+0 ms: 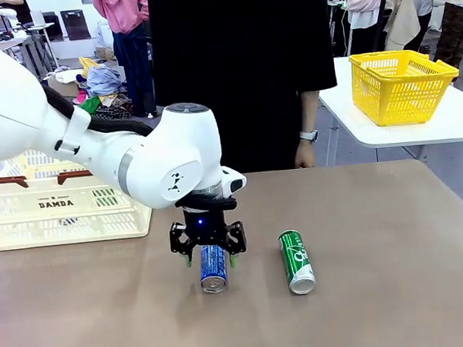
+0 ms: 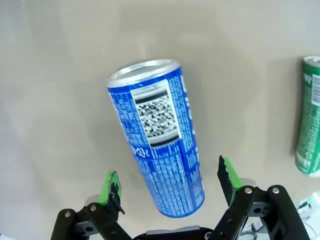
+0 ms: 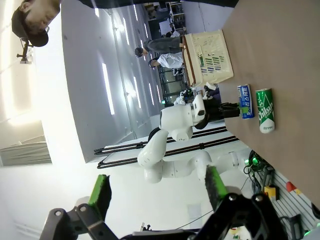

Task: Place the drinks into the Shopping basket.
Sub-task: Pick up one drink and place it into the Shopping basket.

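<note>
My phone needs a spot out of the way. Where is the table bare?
Bare: the table right of the green can, and the near strip before both cans. Crowded: around the blue can and open left gripper, and the Shopping basket far left.

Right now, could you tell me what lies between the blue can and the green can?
Nothing. In the front view, the stretch of table between the blue can and the green can is bare, and the left wrist view agrees.

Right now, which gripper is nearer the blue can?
Left. The left gripper is right over the blue can, with its open fingers on either side of it. The right gripper, also open, is well away: the can looks small and distant in its wrist view.
</note>
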Available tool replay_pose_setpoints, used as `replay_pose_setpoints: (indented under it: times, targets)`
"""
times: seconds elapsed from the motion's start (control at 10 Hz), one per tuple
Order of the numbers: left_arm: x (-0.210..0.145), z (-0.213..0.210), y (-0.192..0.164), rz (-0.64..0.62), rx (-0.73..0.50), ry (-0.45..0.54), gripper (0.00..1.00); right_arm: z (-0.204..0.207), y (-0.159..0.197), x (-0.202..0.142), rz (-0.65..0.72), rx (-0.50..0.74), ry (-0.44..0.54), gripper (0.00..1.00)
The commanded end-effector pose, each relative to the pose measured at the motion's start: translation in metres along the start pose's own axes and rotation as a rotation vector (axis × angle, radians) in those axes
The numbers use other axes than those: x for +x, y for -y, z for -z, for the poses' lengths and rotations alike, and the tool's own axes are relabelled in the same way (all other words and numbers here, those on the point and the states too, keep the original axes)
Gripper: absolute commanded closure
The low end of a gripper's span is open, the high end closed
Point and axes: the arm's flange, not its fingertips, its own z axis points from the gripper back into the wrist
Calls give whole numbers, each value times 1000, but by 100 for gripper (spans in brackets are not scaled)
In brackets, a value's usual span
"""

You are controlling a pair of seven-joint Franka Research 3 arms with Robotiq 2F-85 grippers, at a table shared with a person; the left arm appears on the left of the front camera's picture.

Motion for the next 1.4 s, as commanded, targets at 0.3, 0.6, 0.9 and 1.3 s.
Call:
replay_pose_setpoints:
  times: [0.3, 0.6, 0.9, 1.3]
  targets:
    - [10, 18, 1, -64, -9, 7, 0, 1, -4, -3, 12, -1, -2, 0]
    - [7, 20, 4, -46, 18, 18, 100, 1, -4, -3, 12, -1, -2, 0]
    - [6, 20, 6, -37, 32, 34, 100, 1, -4, -3, 12, -1, -2, 0]
    - [11, -40, -6, -36, 8, 73, 100, 1, -4, -3, 12, -1, -2, 0]
